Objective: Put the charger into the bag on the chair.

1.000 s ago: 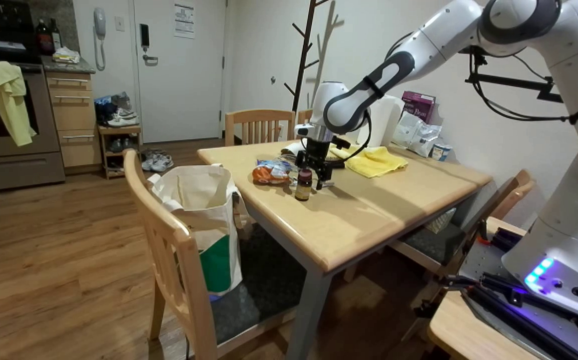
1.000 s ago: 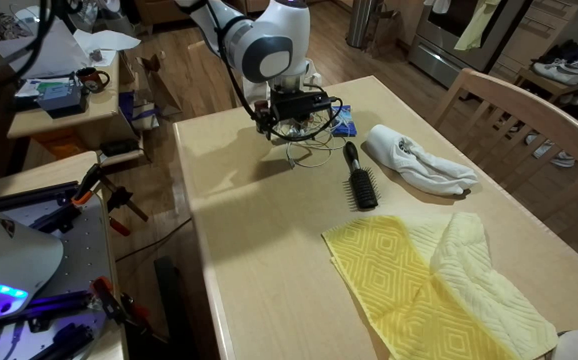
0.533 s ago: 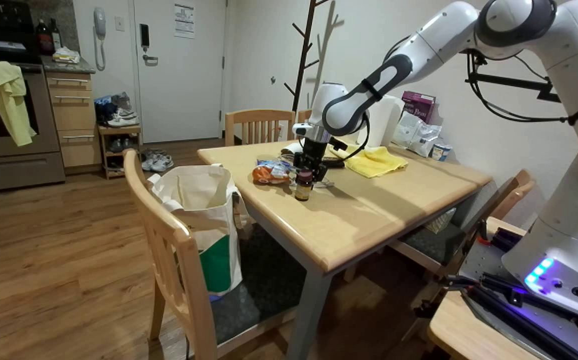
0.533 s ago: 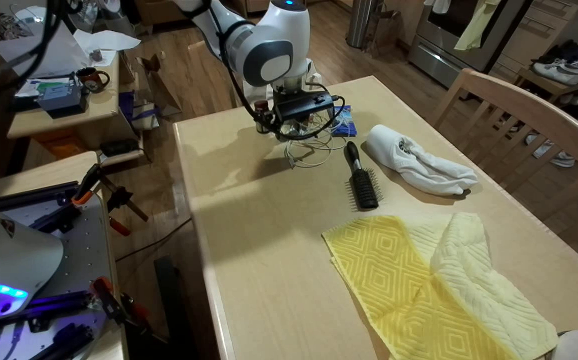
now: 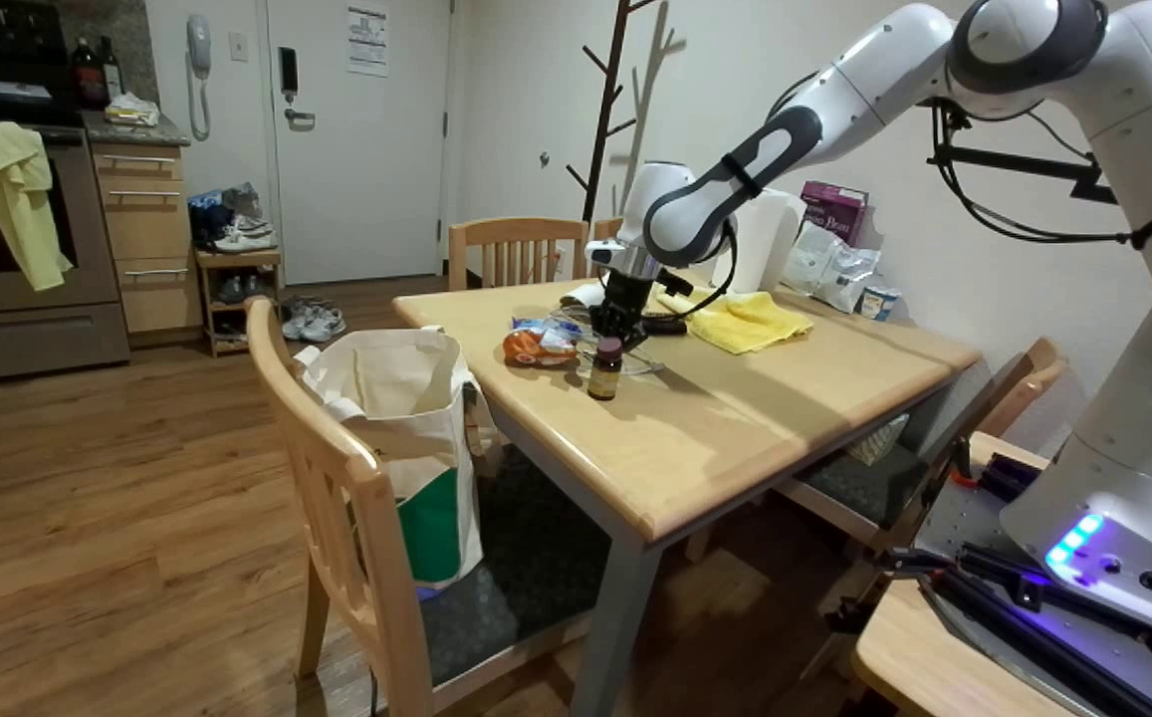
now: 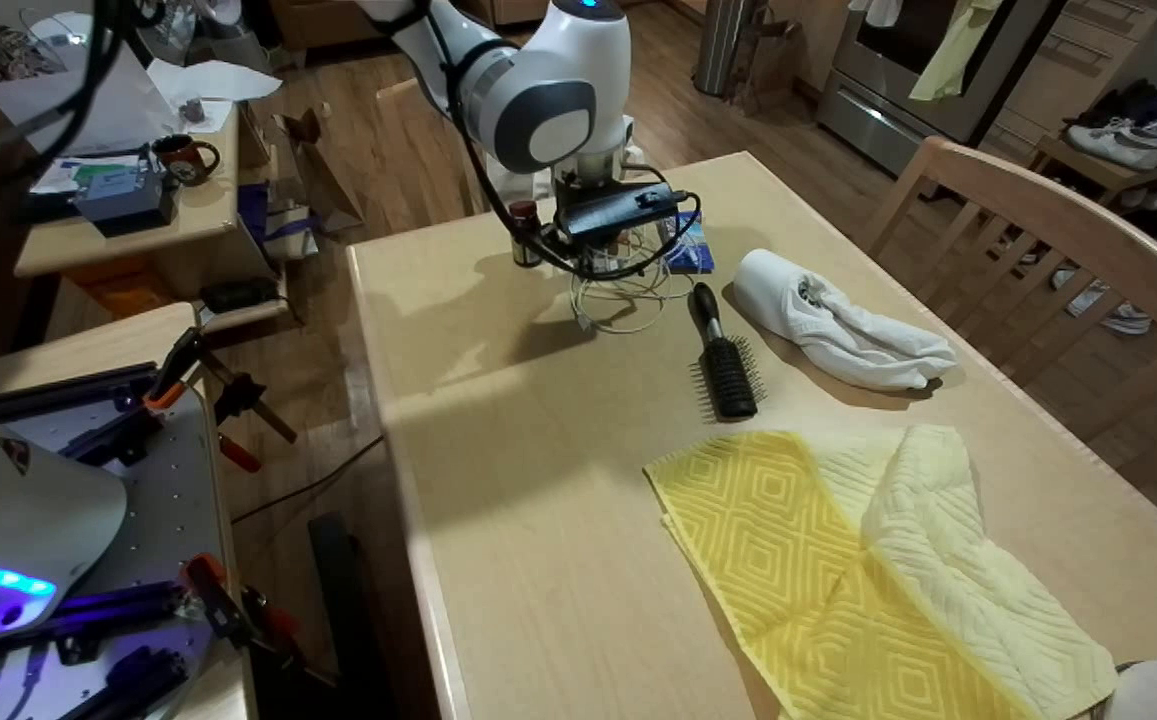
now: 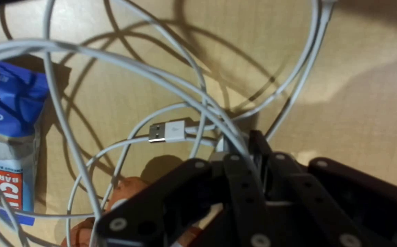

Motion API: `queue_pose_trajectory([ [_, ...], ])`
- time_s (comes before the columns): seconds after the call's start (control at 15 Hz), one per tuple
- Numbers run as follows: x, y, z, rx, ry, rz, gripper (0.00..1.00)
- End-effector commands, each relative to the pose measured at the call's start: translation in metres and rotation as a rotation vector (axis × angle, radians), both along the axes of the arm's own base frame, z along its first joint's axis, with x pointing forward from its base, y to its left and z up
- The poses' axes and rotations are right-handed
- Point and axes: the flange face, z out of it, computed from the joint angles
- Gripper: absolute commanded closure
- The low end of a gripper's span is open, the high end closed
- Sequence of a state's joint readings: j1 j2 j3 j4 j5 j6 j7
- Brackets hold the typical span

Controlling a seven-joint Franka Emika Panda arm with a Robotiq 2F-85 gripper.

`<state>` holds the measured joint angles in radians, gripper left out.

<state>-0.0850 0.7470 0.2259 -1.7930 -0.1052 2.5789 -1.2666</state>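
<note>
The charger's thin whitish cord lies in tangled loops on the table, its white USB plug (image 7: 175,131) in plain sight in the wrist view. Strands of it run in between the black fingers of my gripper (image 7: 241,144), which stand almost together; I see it as shut on the cord. The plug block is hidden or cannot be made out at the fingertips. In both exterior views my gripper (image 5: 620,342) is low over the table near the cord loops (image 6: 584,323). A whitish bag (image 5: 421,438) with a green lower part stands open on the wooden chair (image 5: 345,438), beside the table.
A dark bottle (image 5: 604,373) stands upright close to my gripper. Nearby lie an orange item (image 5: 536,349) and a blue-wrapped bar (image 7: 9,137). A hairbrush (image 6: 726,375), a white cloth bundle (image 6: 838,330) and a yellow cloth (image 6: 798,540) lie farther along the table (image 6: 498,520).
My gripper went down to the cord and its jaws drew together from wide. The bag, chair and bottle have stayed put.
</note>
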Motion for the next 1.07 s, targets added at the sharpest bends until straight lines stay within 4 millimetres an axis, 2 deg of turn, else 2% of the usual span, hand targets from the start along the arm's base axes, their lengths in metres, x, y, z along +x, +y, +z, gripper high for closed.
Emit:
queue_pose_trajectory([
  [0.0,0.006,-0.005,0.002,0.045,-0.022,0.006,0.98],
  [0.13,0.008,-0.007,0.011,0.067,-0.036,-0.001,0.92],
  [0.33,0.017,-0.01,0.039,0.105,-0.088,-0.001,0.92],
  [0.67,0.04,-0.013,0.106,0.135,-0.199,0.043,0.93],
  [1.0,0.056,-0.003,0.16,0.183,-0.311,0.127,0.94],
])
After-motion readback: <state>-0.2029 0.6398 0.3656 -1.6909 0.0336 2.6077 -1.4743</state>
